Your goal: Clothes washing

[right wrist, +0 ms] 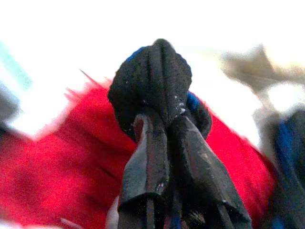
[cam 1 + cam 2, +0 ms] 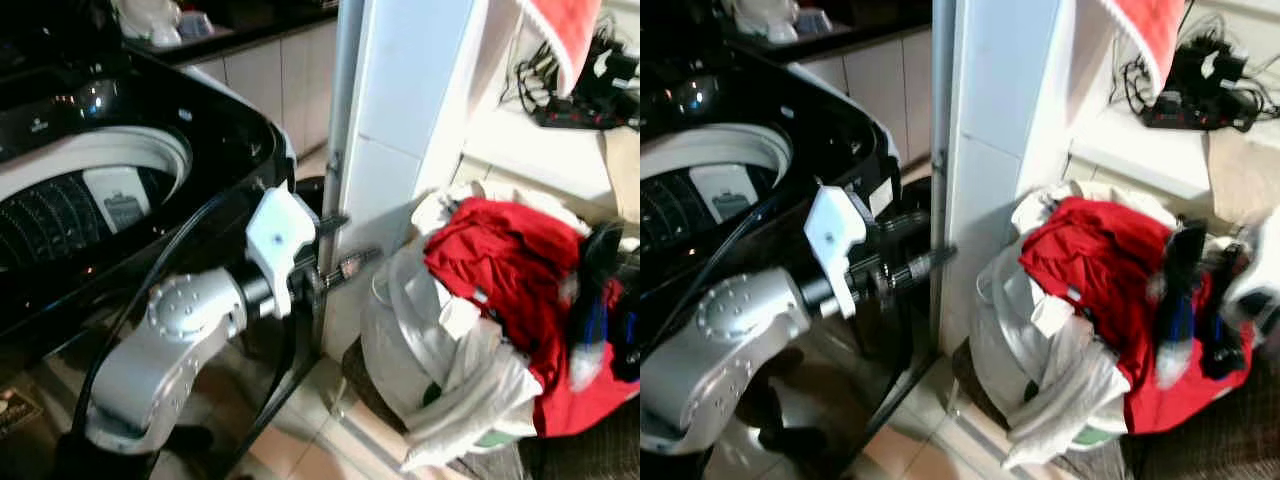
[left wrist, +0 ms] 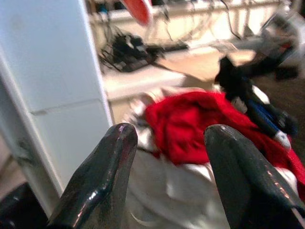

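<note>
My right gripper (image 1: 164, 138) clenched a black-and-blue garment (image 1: 152, 81) above the red clothes (image 2: 505, 255). My left gripper (image 3: 167, 143) hung released beside the washing machine (image 2: 120, 150).

The washing machine (image 2: 110, 190) stands on the left, its drum (image 2: 70, 215) open to the top. A pillar (image 2: 395, 150) rises just right of it. Right of the pillar, a pile of clothes (image 2: 500, 300) sits on a raised brown surface, with a shelf (image 2: 530, 150) of cables (image 2: 580, 85) behind it.
</note>
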Tool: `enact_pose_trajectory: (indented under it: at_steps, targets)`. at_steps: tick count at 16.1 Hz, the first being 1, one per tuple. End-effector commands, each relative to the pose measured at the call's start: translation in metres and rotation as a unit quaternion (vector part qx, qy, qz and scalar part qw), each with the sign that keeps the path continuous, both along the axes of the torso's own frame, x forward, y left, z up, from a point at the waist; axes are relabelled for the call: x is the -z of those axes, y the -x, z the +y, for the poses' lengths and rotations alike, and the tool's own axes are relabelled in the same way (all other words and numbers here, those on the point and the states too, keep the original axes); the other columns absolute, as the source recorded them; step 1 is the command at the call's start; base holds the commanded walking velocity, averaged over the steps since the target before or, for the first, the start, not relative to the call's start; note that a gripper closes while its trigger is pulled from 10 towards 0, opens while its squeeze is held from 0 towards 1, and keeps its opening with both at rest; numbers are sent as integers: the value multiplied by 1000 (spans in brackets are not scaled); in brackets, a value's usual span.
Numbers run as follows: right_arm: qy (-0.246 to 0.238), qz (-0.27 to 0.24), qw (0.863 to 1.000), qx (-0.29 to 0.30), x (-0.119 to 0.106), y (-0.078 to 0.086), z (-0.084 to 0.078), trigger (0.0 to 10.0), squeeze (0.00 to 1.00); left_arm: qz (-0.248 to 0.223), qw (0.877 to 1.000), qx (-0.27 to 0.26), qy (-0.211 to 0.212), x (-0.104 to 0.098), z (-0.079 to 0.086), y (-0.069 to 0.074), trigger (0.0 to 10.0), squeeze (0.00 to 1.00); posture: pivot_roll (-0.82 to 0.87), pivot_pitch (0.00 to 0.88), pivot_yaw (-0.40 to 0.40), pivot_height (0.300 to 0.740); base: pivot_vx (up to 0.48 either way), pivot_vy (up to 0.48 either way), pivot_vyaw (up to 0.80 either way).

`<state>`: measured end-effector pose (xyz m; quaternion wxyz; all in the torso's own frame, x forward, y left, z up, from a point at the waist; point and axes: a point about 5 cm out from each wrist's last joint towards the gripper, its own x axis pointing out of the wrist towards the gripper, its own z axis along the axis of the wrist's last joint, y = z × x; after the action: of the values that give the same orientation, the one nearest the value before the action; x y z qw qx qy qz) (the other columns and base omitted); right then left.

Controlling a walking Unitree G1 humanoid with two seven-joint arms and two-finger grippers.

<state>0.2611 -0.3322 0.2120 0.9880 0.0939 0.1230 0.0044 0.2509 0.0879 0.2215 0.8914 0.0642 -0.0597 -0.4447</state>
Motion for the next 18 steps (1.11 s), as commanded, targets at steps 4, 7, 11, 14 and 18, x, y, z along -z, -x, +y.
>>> enact_pose_trajectory:
  at_steps: [4, 7, 11, 14, 18]
  targets:
    - [-144, -137, 955, -221, -76, -25, 93, 0, 0, -9, 994, -46, 101, -36, -20, -29, 10000, 1000, -82, 0, -37, 740, 0, 0, 0]
    - [-231, -167, 917, -278, -87, -39, 136, 0, 0, -37, 989, -52, 133, -49, -33, -37, 10000, 1000, -80, 0, -39, 740, 0, 0, 0]
    - [-343, -150, 872, -316, -92, -52, 172, 0, 0, -35, 984, -42, 168, -56, -36, -37, 10000, 1000, -64, 0, -78, 740, 0, 0, 0]
    - [-387, -143, 849, -331, -98, -54, 185, 0, 0, -26, 988, -13, 154, -49, -43, -34, 10000, 1000, -51, 0, -89, 740, 0, 0, 0]
    - [-410, -132, 837, -337, -99, -50, 193, 0, 0, -21, 990, -43, 135, -42, -42, -44, 10000, 0, -61, 0, -74, 740, 0, 0, 0]
